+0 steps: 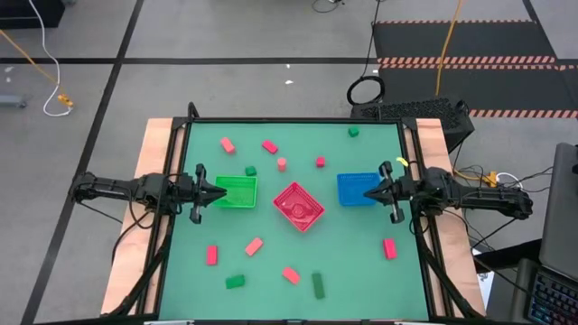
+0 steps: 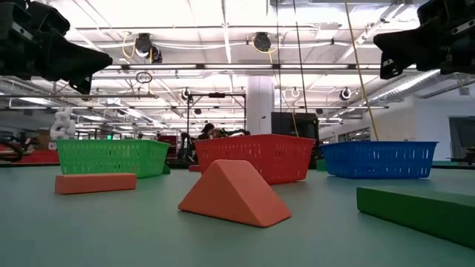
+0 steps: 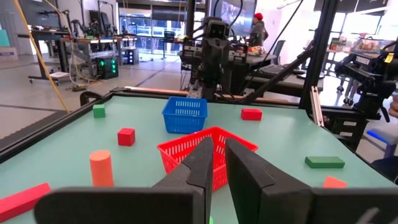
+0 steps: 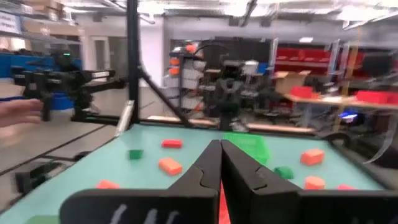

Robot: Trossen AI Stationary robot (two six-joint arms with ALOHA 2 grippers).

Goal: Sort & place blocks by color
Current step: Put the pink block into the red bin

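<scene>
Blocks (image 1: 254, 246) scattered loose across the green surface (image 1: 361, 262), none in the baskets.
Nearest, green and salmon pieces; mid-surface, left gripper (image 1: 222, 192) over green basket (image 1: 237, 192), jaws nearly together, empty; right gripper (image 1: 368, 191) over blue basket (image 1: 354, 189), jaws together.

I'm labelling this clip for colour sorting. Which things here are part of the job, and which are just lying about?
Part of the job:
- red, pink and green blocks scattered on the table
- green basket, red basket, blue basket

Just lying about:
- black cable coil on the floor
- yellow cord
</scene>
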